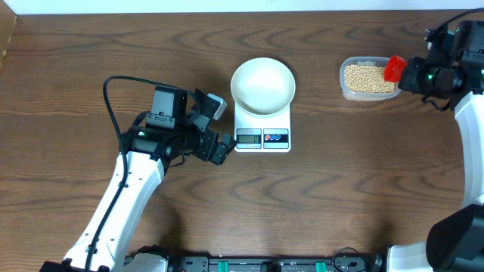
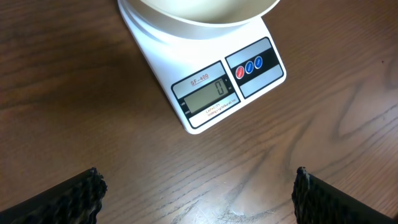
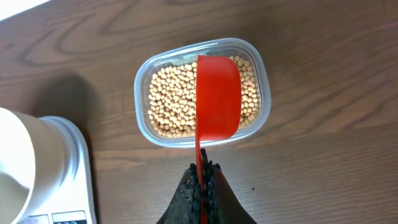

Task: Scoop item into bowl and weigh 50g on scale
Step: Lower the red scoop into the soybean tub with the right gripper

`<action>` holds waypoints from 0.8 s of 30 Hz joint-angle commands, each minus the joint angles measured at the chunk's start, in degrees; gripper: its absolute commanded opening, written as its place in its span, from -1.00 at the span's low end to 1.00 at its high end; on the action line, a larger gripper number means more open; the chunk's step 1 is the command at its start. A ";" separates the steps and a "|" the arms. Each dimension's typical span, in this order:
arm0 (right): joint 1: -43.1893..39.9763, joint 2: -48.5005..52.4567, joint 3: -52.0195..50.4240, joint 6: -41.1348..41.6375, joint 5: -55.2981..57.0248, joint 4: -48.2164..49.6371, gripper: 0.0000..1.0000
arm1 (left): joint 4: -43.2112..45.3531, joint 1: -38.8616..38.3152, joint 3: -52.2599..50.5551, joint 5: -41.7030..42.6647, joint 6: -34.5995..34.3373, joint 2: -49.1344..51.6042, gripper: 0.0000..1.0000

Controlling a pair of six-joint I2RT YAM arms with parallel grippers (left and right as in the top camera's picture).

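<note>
- Overhead: the white bowl sits on the scale at the middle of the table and looks empty. The beans lie in a clear tub well apart to the right. The right jaws hold a red scoop at the tub's right end. The left jaws stand wide, holding nothing, just beside the scale's front-left corner.
- Left wrist: only this view makes the display legible, and it reads zero. The two fingertips at the bottom corners are far apart, with bare table between them.
- Right wrist: only here is the grip plain, the jaws pinched tight on the scoop's thin handle. The scoop's cup hangs over the beans with none visible in it. Whether it touches them I cannot tell.
- Judgement: this is the first scoop. Dip the cup's lip into the beans, level it before lifting, carry it flat to the bowl, and take smaller loads as the reading nears the target.
</note>
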 commanded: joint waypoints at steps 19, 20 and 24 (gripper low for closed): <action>9.22 3.50 0.87 -9.86 15.50 0.98 -0.98 | 0.13 -0.07 1.07 -0.13 0.35 -0.46 0.96; 9.27 3.89 0.87 -9.86 16.22 0.98 -0.98 | 0.13 -0.07 1.07 -0.13 0.35 -0.48 0.96; 9.27 5.40 0.87 -9.81 19.37 1.07 -0.98 | 0.13 -0.07 1.07 -0.13 0.35 -0.48 0.96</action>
